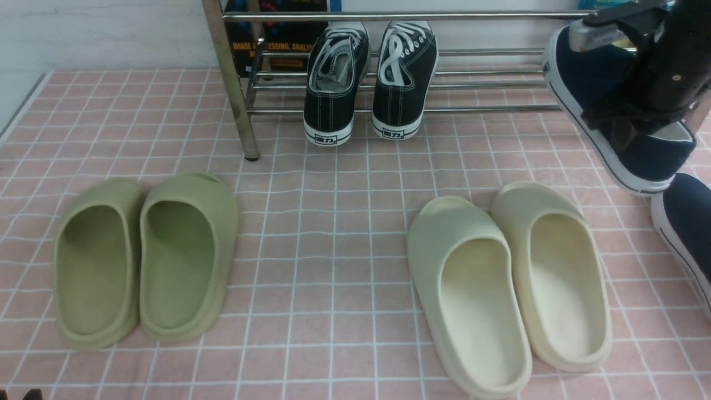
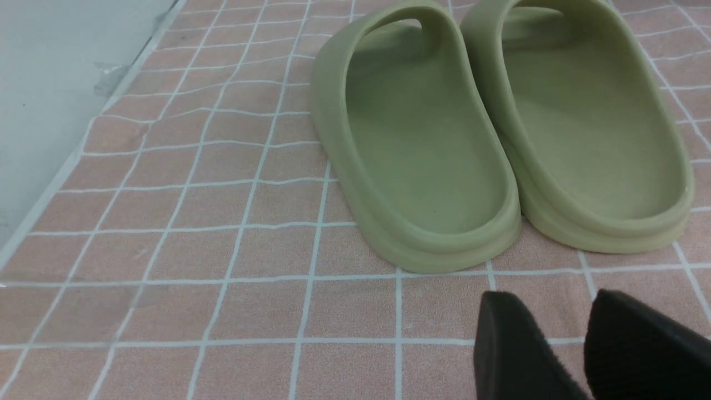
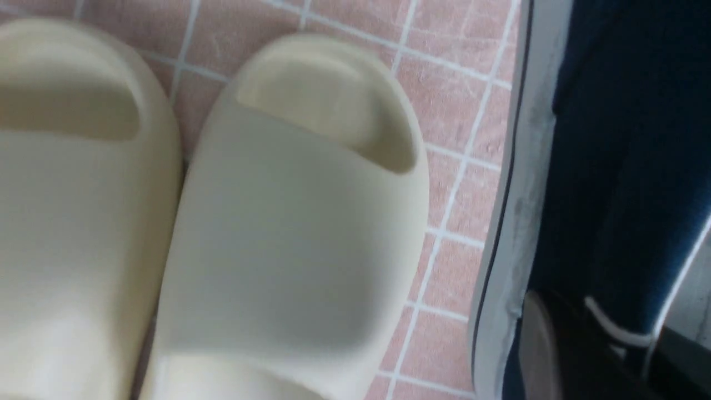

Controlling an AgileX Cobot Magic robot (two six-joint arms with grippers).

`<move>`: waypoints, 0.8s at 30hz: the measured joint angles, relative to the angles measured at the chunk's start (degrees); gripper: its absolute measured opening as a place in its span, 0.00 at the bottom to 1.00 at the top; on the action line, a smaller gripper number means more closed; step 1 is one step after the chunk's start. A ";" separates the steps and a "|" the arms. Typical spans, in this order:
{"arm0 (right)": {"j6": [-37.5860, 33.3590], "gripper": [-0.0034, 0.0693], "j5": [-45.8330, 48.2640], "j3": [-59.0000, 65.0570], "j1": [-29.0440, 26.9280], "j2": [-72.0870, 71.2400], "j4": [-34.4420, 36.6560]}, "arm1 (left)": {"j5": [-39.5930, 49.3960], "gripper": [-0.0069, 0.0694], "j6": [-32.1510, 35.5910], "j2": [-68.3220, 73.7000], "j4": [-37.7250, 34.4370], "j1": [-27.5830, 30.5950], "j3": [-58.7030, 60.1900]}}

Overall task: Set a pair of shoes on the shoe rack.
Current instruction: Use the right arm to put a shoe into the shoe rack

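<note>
**One navy shoe held up at the rack's right end**

The raised navy shoe (image 1: 583, 78) is gripped by the right gripper (image 1: 625, 119), whose black fingers are clamped over the shoe's collar near the heel. The shoe is held clear of the pink checked cloth (image 1: 344, 233) at the right end of the shoe rack (image 1: 477, 108). It is tilted, with its toe lifted towards the upper rails. Whether the toe touches the rails cannot be told.

The second navy shoe (image 1: 686, 222) is seen lying on the cloth in front of the rack's right end, and it is partly cut off by the picture's edge.

Two black lace-up sneakers (image 1: 402, 83) are set side by side on the rack's lower rails, left of its middle, with their heels overhanging the front rail. Cream slippers (image 1: 472, 289) are placed as a touching pair in front of the rack's right half. Green slippers (image 1: 178, 255) are placed the same way in front of the rack's left leg, well apart from it.

The left gripper (image 2: 550, 316) is shown mainly in its own wrist view, low over the cloth beyond the green slippers' heels, on the side away from the rack. Its two black fingers are parted by a narrow gap, and nothing is held between them.
</note>
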 joint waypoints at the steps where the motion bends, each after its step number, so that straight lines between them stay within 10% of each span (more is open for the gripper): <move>1: 0.00 0.08 0.41 -1.31 0.00 1.18 0.14 | 0.00 0.40 0.00 0.00 0.00 0.00 0.00; 24: 3.67 0.11 -8.19 -34.12 0.06 25.39 3.07 | 0.00 0.40 0.00 0.00 0.00 0.00 0.00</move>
